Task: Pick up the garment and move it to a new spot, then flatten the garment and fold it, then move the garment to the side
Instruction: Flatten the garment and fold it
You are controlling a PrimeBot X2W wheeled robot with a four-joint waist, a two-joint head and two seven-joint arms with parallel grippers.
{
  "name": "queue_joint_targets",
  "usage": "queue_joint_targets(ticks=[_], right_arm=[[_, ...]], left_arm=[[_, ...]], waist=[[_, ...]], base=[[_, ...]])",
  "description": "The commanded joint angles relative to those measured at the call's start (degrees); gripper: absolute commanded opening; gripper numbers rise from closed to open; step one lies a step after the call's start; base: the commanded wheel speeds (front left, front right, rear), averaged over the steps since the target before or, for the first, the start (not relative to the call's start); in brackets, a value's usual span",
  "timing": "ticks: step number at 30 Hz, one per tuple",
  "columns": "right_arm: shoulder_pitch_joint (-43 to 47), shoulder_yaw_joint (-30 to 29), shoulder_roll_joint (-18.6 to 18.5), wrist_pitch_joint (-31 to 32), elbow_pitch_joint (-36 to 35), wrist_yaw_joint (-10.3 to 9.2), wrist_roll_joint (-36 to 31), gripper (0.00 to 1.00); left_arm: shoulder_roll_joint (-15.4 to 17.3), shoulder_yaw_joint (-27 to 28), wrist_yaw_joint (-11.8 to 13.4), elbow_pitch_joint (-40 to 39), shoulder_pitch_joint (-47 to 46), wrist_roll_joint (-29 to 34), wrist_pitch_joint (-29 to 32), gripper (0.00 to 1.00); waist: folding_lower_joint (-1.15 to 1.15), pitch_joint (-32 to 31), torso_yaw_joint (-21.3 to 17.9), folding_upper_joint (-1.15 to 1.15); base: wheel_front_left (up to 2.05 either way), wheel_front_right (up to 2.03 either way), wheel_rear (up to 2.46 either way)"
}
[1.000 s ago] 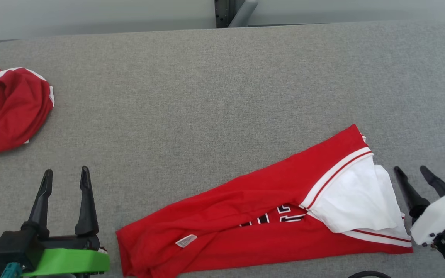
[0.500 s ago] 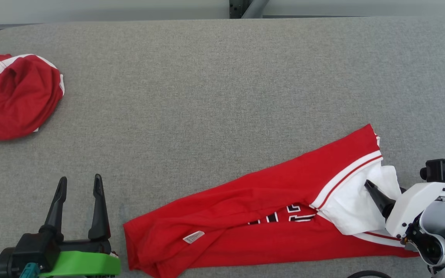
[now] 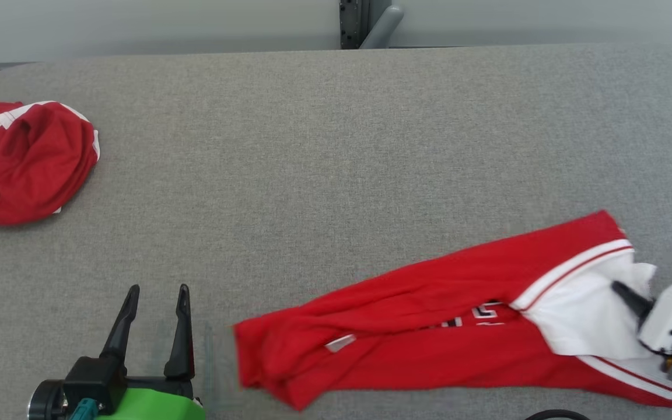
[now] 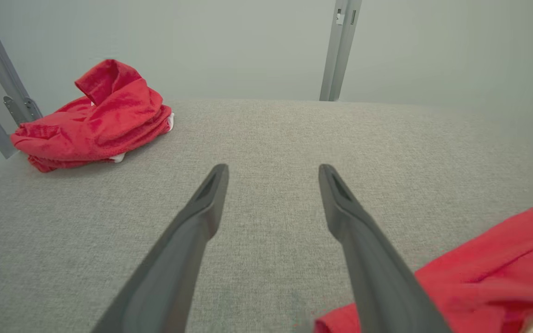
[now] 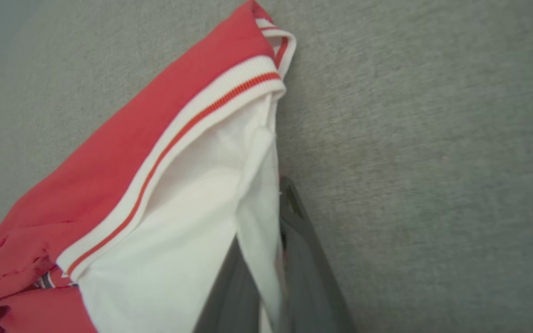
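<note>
You cannot read the print [image 3: 476, 315] on the garment [image 3: 406, 291]; a fold hides most of it. Its label [image 3: 339, 344] is too blurry to read. The white cloth [image 5: 178, 222] covers part of one finger [image 5: 227, 296] of the right gripper [image 3: 620, 287]. The bottom edge of the head view cuts off the left gripper [image 3: 158, 286] body. The other red cloth [image 3: 21, 163] runs off its left edge.

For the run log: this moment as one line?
right gripper: jaws shut on garment, white edge | left gripper: jaws open, empty | red cloth pile: far left

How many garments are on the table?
2. A crumpled garment at far left; a jersey at right, its white edge pinched in the right hand.
</note>
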Motion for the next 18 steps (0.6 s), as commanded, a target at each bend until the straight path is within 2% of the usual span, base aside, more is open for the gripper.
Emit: queue_joint_targets(ticks=[1,7,10,13,18], right_arm=[[1.3,-1.8,-2.3,-0.1,1.4,-0.21,0.6,0.00],[3.1,-13.5,-11.7,-2.1,7.6,-0.17,0.3,0.00],[3.0,-18.0,-14.4,-2.8,8.3,-0.15,-0.9,0.00],[3.3,-18.0,-14.9,-1.7,2.9,-0.11,-1.5,0.00],[8.6,-11.6,-10.4,3.0,-17.0,-0.12,1.9,0.00]], left_arm=[[-0.1,0.1,-0.4,0.1,0.3,0.6,0.0,1.00],[-1.1,-0.1,-1.3,1.5,1.2,1.5,0.0,1.00],[-1.3,-0.5,-1.5,1.9,1.4,1.8,0.0,1.00],[-1.4,-1.3,-1.8,2.8,1.6,1.7,0.0,1.00],[-1.5,-1.1,-1.9,4.7,2.7,1.8,0.0,1.00]], waist=[[0.00,-0.8,-0.7,0.69],[0.00,-1.4,-1.6,0.69],[0.00,-1.5,-2.4,0.69],[0.00,-1.8,-2.9,0.69],[0.00,-2.6,-4.2,0.69]], base=[[0.00,0.00,0.00],[0.00,0.00,0.00],[0.00,0.00,0.00],[0.00,0.00,0.00],[0.00,0.00,0.00]])
